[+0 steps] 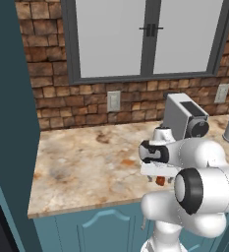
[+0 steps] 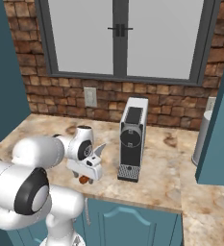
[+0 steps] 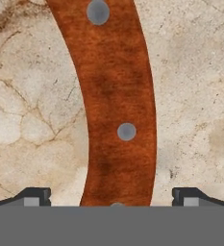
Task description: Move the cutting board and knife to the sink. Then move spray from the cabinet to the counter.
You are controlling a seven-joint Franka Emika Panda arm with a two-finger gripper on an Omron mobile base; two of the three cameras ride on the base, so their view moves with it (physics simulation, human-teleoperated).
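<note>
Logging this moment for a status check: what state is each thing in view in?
gripper: open, fingertips either side of the knife handle
knife: flat on the counter, not gripped
window: shut
coffee machine: upright on the counter

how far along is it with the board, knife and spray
Nothing looks finished yet. In hand: the tool is open and low over the knife, whose reddish-brown handle lies on the counter between the fingertips, not yet gripped. Left: carrying the knife to the sink, then the board, then the spray from the cabinet; whether the board has gone already cannot be told.
</note>
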